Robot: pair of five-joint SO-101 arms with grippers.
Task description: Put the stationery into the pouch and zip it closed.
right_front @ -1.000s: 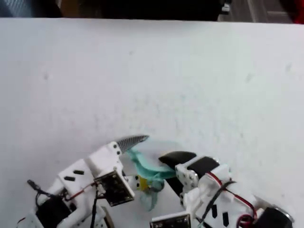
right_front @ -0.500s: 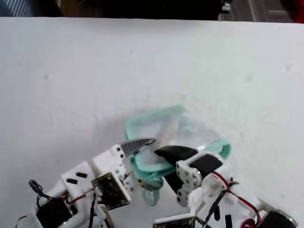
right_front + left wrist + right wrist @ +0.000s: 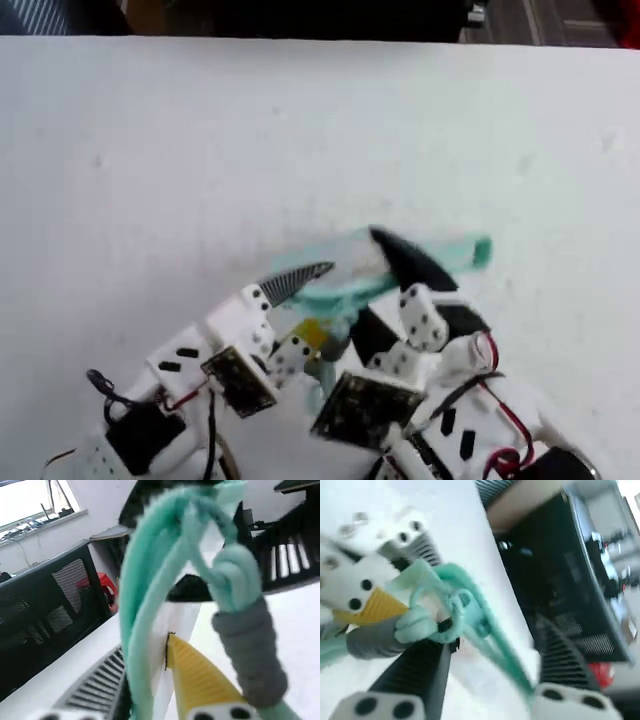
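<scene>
The left claw (image 3: 147, 655) is clamped on the teal rim of the pouch (image 3: 440, 252), holding it up over the desk (image 3: 300, 130) between the two arms, likely to brace it for zipping. The right claw (image 3: 497, 635) stands open, with the rim running between its jaws and the zip pull (image 3: 462, 605) beside the left claw's yellow jaw. Whether stationery lies inside, or how far the zip is shut, is too blurred to tell.
</scene>
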